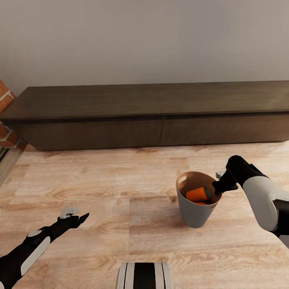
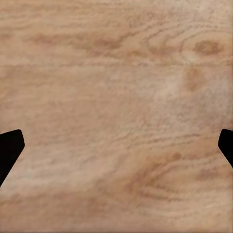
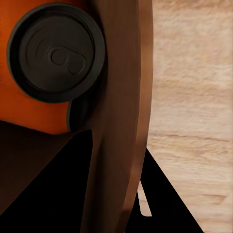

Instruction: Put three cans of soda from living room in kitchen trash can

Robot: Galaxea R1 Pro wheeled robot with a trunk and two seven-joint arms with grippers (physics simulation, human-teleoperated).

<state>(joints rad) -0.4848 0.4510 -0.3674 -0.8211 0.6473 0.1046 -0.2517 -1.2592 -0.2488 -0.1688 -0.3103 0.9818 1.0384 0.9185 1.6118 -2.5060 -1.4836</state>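
The tash can [image 1: 195, 212], grey outside and copper-brown inside, stands upright on the wood floor at the right of the head view. An orange can of soda [image 1: 198, 194] lies on its side inside it, with a sliver of a second orange can [image 1: 202, 203] beneath. My right gripper [image 1: 220, 186] is shut on the bin's rim. In the right wrist view the rim [image 3: 121, 97] runs between the fingers, and the can's grey top [image 3: 56, 51] faces the camera. My left gripper [image 1: 78, 217] hangs open over bare floor at the lower left, its fingertips [image 2: 8, 148] spread wide.
A long low dark-wood cabinet [image 1: 152, 116] runs along the grey wall behind the bin. A brick column [image 1: 5, 116] stands at the far left. My base [image 1: 144, 276] shows at the bottom edge. Light plank floor [image 1: 120, 180] lies between me and the cabinet.
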